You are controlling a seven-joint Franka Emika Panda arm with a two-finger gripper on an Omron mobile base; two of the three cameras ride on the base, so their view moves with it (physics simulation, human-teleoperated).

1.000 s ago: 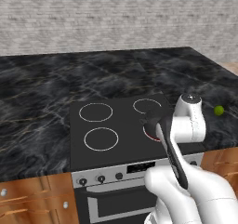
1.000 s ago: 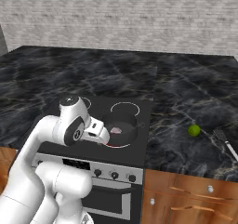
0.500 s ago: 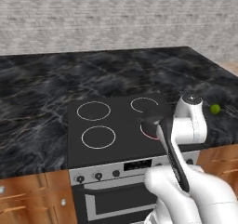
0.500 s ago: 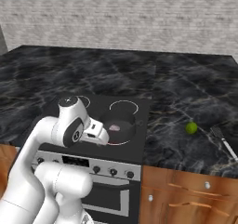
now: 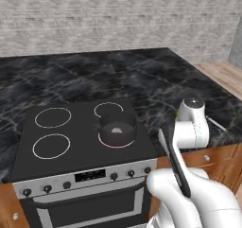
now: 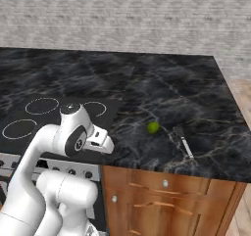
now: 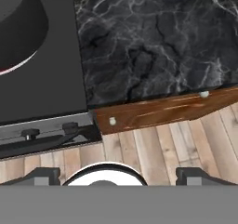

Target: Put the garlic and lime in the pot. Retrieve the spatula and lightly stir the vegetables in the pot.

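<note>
The pot sits on the stove's front-right burner, something pale inside it — too blurred to name. In the hand view the pot is cut off at the ten o'clock corner. The pincer shows two dark fingertips set wide apart, nothing between them. Right of the stove, on the dark marble surface, lies the lime — in the hand view clipped at the one o'clock edge. Just beyond it to the right rests the spatula, its blade hard to make out.
</note>
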